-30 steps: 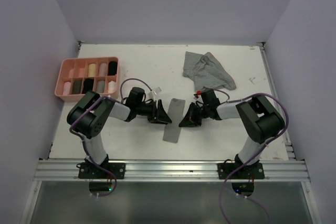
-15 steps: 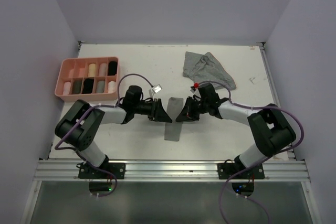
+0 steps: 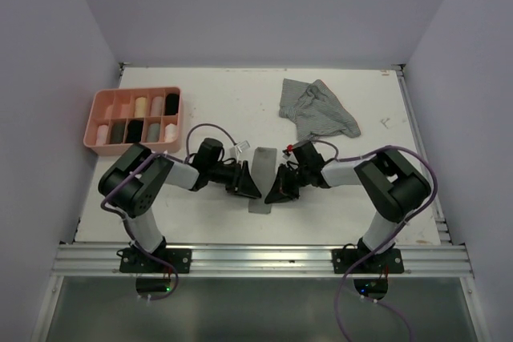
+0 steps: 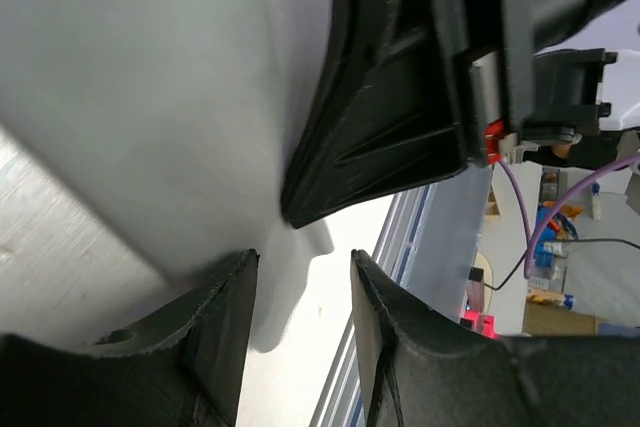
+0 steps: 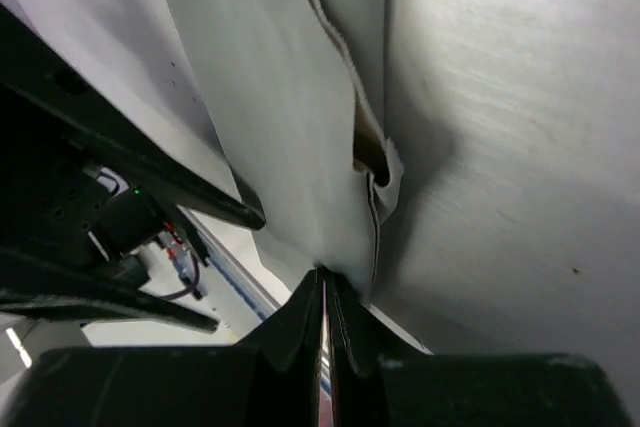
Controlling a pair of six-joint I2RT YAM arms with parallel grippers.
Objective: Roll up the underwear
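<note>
**A:** Overhead?
**B:** I see the folded grey underwear (image 3: 266, 158) on the bench (image 3: 216, 102), with the left tool (image 3: 253, 190) and right tool (image 3: 272, 195) at its near end.
**A:** Left wrist?
**B:** Left tool spread, beside the fabric.
**A:** Right wrist?
**B:** Right tool pressed together, pinching its edge.

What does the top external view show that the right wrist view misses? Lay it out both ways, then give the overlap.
Only the top external view: the pink tray with rolled pieces in its compartments, the striped underwear lying loose at the far right, and both arms whole. Only the right wrist view: the hem seam of the grey underwear, and the right pincer shut on its edge. Both: the grey underwear and the right pincer at it.
</note>
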